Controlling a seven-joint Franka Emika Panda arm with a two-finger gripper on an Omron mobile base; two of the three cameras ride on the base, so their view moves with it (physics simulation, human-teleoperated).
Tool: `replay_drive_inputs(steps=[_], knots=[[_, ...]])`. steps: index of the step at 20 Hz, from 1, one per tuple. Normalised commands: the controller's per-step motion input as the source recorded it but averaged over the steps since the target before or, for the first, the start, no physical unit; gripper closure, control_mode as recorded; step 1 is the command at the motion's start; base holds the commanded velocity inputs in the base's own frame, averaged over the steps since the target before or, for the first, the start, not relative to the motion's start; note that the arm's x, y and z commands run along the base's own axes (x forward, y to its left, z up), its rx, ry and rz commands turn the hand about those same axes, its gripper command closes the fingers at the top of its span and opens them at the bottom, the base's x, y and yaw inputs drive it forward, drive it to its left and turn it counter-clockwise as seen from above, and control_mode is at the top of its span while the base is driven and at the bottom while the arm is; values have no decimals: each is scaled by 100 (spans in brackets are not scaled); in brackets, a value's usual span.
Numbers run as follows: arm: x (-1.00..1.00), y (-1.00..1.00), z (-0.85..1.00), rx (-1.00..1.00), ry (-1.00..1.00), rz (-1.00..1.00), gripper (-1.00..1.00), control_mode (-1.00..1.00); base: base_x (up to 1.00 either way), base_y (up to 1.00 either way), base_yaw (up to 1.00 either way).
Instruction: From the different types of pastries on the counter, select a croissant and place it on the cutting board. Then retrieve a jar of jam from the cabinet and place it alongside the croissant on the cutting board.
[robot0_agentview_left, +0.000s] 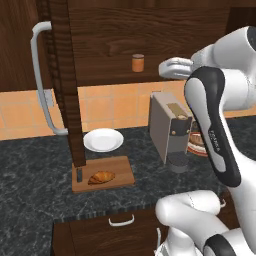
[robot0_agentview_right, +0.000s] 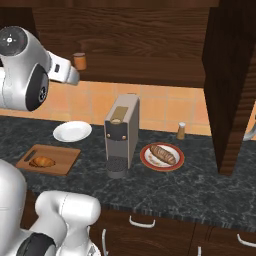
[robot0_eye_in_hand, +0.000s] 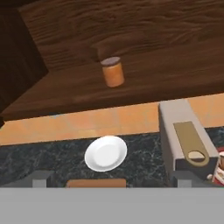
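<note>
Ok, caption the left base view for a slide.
Croissant on the board; the arm reaches toward the jam jar in the open cabinet.

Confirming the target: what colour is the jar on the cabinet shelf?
Orange jar of jam, greyish-brown lid; clearest in the hand view.

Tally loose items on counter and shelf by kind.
Pastries: 2, golden-brown crescent croissant, long pale-brown filled pastry
Round plates: 2, white plate, red-rimmed plate
Orange jam jar: 1
Brown shaker, white top: 1
Wooden cutting board: 1
Grey coffee machine: 1
Total: 8
</note>
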Motion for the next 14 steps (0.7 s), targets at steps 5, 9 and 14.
replay_drive_inputs(steps=[5,9,14], knots=[[1,-3,0,-6,5,8,-100,-100,0,0,0],[10,1,0,-35,-14,4,-100,-100,0,0,0],[54,22,-3,-1,-1,0,-100,-100,0,0,0]])
